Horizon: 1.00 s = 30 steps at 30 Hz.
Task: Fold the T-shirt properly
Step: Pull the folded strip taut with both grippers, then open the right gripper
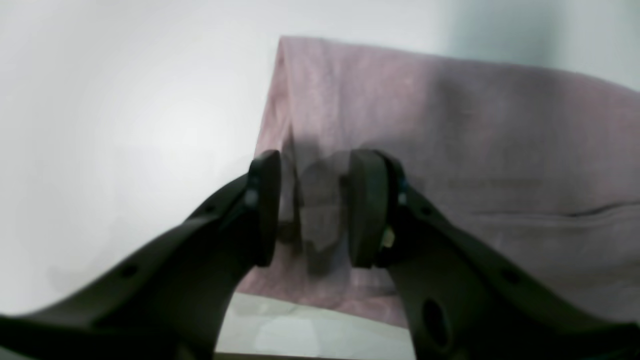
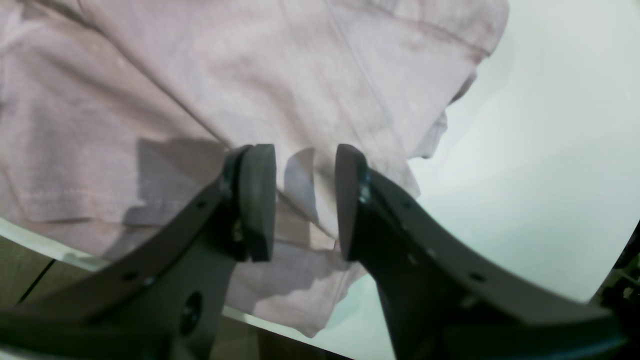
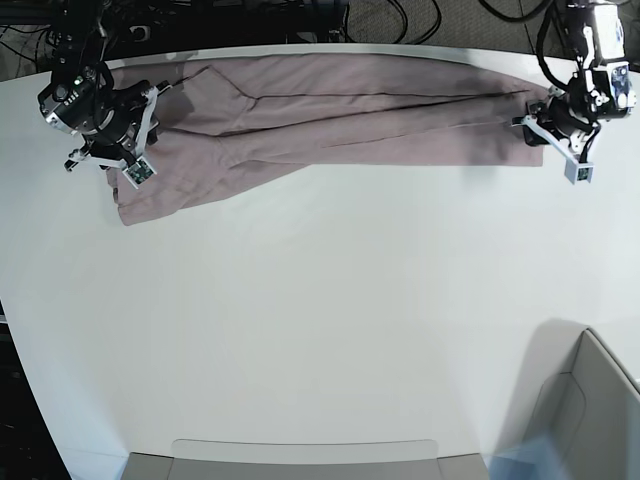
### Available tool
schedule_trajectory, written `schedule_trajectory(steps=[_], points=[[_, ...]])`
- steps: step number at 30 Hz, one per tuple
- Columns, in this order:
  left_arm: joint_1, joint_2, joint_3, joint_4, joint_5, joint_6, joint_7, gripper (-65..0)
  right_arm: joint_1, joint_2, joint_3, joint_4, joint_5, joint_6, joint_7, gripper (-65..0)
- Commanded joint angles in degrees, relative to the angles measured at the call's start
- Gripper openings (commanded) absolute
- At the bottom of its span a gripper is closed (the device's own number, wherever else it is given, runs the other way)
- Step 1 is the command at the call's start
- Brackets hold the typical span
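Where wrist views crop, T-shirt (image 3: 330,110) full-length across table (image 3: 330,320).

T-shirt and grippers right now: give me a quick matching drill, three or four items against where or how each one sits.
Items:
1. T-shirt
2. left gripper
3. right gripper
4. table

States:
A. white, bare in front
B. open over the shirt's end, base view's right
C. stretched long across the far edge
D. open over the wider end, base view's left

Pairs: 1-C, 2-B, 3-D, 4-A

Mauve T-shirt (image 3: 330,115), stretched flat, far table edge
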Motion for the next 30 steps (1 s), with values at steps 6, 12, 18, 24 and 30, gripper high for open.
schedule_trajectory(steps=[6, 12, 18, 24, 30], points=[[0.0, -1.6, -0.6, -2.9, -0.1, -0.2, -1.2, -41.8, 0.5, 1.6, 0.3, 0.5, 0.1, 0.6, 0.5, -44.3], [1.5, -2.7, -0.6, -3.9, -0.1, -0.2, -3.0, -41.8, 0.7, 2.1, 0.3, -0.9, 0.3, 0.6, 0.5, -44.3], [3.2, -2.7, 4.3, -4.0, -0.4, -0.3, -3.1, -41.8, 0.7, 2.2, 0.3, -1.0, 0.3, 0.6, 0.6, -44.3], [3.5, -2.7, 13.9, -4.0, -0.4, -1.8, -3.2, -41.9, 0.7, 2.3, 0.3, -1.0, 0.3, 0.6, 0.6, -44.3], [3.2, -2.5, 14.6, -6.2, -0.3, -10.6, -2.7, -55.8, 0.7, 2.1, 0.4, -1.0, 0.3, 0.6, 0.6, -44.3]])
